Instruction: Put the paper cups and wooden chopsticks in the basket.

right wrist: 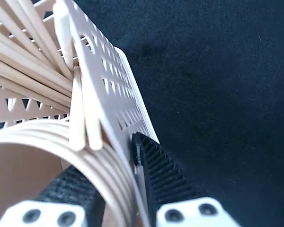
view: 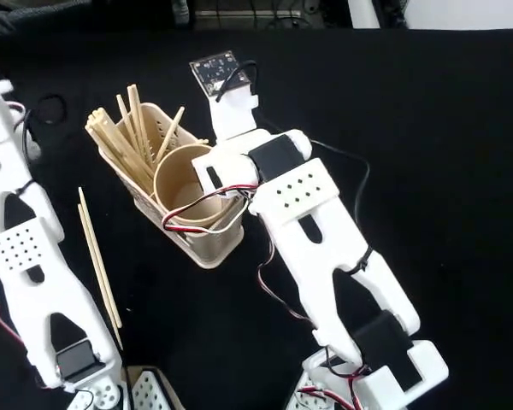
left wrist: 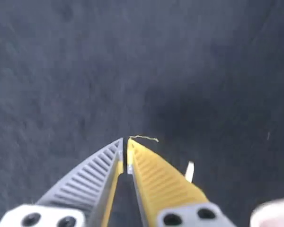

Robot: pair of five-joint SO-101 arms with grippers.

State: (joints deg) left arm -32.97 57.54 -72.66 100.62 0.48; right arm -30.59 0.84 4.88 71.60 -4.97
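On the table (view: 427, 128), between the left arm (view: 34, 265) and the basket (view: 207, 248), two loose chopsticks (view: 98, 265) lie flat, side by side. Their long axis runs almost along the left arm, from the far side toward the near edge, and they are well apart from the basket. I judge the left arm is the nearer one for them, because the right arm (view: 325, 239) is occupied at the basket. The left claw (left wrist: 126, 142) is fully closed and holds nothing, its tips meeting over bare table, so it would need to open before any pick.

The right claw (right wrist: 111, 163) grips the rim of the cups (view: 184, 184): one finger is inside the top cup, the other outside. It seems the outer finger (right wrist: 156, 175) is also outside the basket wall, but I cannot be sure. The cups stand upright in the basket, beside a bundle (view: 128, 145) of chopsticks leaning out at its far end
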